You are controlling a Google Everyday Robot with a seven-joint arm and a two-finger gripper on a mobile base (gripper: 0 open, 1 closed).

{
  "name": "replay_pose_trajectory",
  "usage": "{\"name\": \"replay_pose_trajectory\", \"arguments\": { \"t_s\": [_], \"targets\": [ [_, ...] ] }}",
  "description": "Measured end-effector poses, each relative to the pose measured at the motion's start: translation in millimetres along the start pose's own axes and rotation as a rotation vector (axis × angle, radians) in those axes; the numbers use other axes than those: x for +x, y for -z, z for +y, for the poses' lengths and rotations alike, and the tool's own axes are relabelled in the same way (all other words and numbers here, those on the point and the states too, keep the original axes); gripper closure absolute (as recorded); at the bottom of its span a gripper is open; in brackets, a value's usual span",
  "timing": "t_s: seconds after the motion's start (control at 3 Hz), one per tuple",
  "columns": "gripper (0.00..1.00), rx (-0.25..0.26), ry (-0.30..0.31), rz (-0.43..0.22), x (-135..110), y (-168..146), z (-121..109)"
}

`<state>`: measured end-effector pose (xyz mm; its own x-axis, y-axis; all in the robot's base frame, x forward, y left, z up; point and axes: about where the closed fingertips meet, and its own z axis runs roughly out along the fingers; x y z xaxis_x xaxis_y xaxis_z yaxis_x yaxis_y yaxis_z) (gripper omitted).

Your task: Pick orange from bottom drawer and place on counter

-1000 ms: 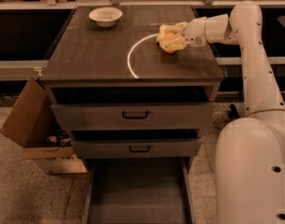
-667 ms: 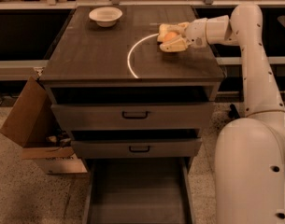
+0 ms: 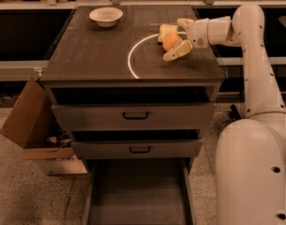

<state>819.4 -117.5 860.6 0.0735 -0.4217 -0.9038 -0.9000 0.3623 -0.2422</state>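
**Orange on the counter, gripper spread around it**

The orange (image 3: 169, 41) sits on the counter (image 3: 93, 50), toward 2 o'clock of the top and just inside the white arc (image 3: 131, 55). That is where the task wants it, so the placing looks nearly done.

The gripper (image 3: 174, 38) reaches in from 3 o'clock with its fingers apart — one at the orange's 12 o'clock, the other at its 5 o'clock. They bracket the fruit rather than pinch it. My guess is that the wide spread lets the orange settle on the wood without being dragged.

A pale sponge (image 3: 165, 30) lies just behind the orange at 11 o'clock, near or touching it — I cannot tell which. It may keep the fruit from rolling that way.

A bowl (image 3: 106, 16) stands well apart at the counter's 11 o'clock. Below, the bottom drawer (image 3: 138, 196) stands pulled open with nothing visible inside.
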Motion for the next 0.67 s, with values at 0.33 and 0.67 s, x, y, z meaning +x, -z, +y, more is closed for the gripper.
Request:
{"name": "replay_pose_trajectory", "arguments": {
  "t_s": [0.33,0.67],
  "targets": [
    [0.00,0.043,0.021,-0.015,-5,17,-7],
    [0.00,0.105,0.052,-0.004,-13,52,-11]
  ]
}}
